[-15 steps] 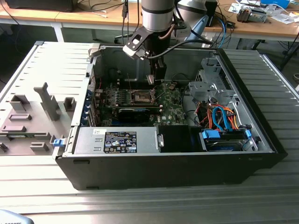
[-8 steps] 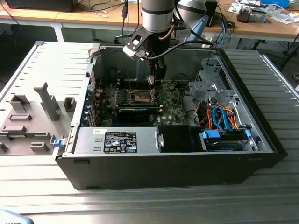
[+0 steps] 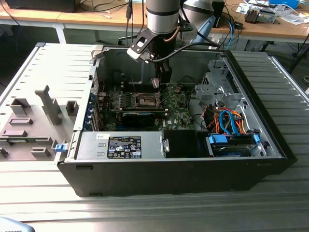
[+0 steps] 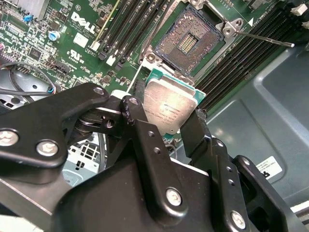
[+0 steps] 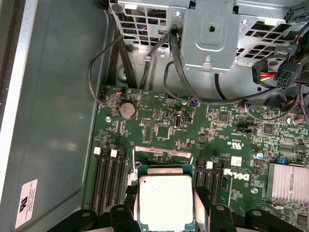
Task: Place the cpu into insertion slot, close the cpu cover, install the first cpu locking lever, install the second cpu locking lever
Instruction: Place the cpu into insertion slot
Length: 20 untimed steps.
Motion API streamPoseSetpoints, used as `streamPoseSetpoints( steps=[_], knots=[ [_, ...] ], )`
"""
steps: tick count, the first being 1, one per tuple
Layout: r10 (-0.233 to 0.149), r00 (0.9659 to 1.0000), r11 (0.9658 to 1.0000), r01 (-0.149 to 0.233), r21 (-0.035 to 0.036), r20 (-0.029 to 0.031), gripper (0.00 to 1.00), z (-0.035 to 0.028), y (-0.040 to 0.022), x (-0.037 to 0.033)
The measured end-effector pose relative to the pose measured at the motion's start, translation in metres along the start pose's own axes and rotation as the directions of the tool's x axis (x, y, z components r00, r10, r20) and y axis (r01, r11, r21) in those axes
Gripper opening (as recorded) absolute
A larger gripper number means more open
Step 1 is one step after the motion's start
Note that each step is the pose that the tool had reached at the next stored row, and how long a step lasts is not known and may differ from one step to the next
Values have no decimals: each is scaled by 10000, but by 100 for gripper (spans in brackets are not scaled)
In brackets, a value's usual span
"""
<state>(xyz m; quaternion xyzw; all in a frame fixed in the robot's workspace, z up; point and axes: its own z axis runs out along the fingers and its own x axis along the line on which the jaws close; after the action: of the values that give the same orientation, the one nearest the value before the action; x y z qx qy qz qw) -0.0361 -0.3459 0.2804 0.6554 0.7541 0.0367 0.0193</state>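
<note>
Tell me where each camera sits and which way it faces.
Exterior view: off the arm, above the open computer case, looking down into it; the arm and claw show.
First wrist view: on the wrist, looking past the claw across the motherboard to the drive cage.
Second wrist view: on the wrist, looking past the claw at the uncovered insertion slot.
Shared: both wrist views show the claw gripping the cpu.
</note>
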Motion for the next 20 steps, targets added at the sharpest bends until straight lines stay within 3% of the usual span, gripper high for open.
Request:
streamPoseSetpoints(
  steps=[20],
  knots=[
    [0, 10000, 10000, 0, 0, 0, 54, 41, -3, -1]
  ],
)
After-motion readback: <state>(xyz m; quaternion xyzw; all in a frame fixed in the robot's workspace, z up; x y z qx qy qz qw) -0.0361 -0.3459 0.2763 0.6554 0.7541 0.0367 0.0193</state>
